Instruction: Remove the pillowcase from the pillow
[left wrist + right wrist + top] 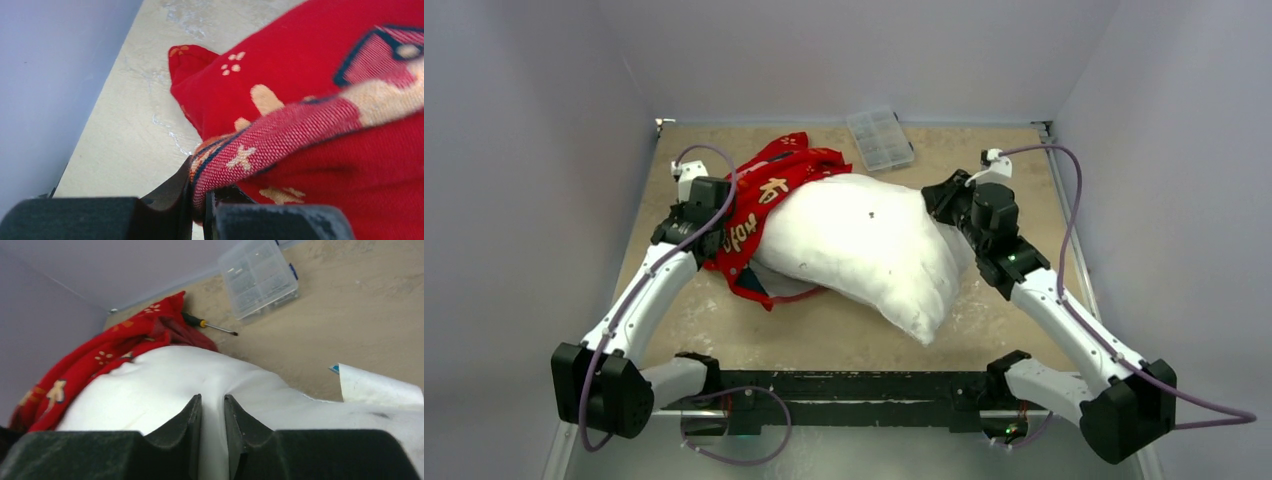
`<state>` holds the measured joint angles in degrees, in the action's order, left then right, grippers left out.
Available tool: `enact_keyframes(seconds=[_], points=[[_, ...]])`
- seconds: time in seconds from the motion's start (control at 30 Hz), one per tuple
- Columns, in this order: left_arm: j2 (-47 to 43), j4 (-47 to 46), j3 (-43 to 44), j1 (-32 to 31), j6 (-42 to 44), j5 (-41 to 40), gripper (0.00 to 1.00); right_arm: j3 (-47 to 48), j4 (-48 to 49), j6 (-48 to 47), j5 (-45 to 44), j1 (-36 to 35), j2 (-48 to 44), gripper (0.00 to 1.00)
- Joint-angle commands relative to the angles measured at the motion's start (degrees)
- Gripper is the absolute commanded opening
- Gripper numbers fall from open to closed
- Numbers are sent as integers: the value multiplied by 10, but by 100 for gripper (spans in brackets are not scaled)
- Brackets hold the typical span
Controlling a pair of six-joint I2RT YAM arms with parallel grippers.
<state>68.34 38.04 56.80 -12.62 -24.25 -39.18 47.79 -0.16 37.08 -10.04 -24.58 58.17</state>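
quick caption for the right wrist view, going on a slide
Right gripper pinching the white pillow, red pillowcase bunched beyond it, screwdriver and clear box behind.

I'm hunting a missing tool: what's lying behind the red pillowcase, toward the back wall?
A screwdriver pokes out from behind the pillowcase, near a clear compartment box. The fabric hides the end of its handle and whatever else lies beneath.

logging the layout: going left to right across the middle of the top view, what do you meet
left gripper → pillowcase → pillow → right gripper
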Motion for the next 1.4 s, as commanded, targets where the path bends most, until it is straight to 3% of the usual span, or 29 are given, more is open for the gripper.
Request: enact_keyframes(seconds=[0.0, 0.13, 0.23, 0.47, 0.7, 0.93, 1.3, 1.37], points=[[-51, -59, -36, 19, 58, 36, 0, 37, 66, -77, 20, 13, 23, 35], [-55, -65, -40, 19, 62, 53, 0, 60, 48, -94, 9, -28, 35, 61], [-52, -63, -41, 19, 64, 68, 0, 88, 28, -99, -43, -119, 45, 73], [-58, -66, -46, 19, 66, 74, 0, 158, -19, -124, -93, -289, 135, 88], [-55, -65, -46, 19, 66, 77, 0, 204, -49, -153, -163, -408, 225, 98], [-49, -64, -46, 19, 66, 83, 0, 243, -106, -133, -268, -472, 330, 99], [-45, -64, -47, 19, 66, 81, 0, 306, -204, -36, -418, -477, 548, 99], [-45, -64, -46, 19, 66, 80, 0, 311, -206, -27, -430, -477, 570, 92]])
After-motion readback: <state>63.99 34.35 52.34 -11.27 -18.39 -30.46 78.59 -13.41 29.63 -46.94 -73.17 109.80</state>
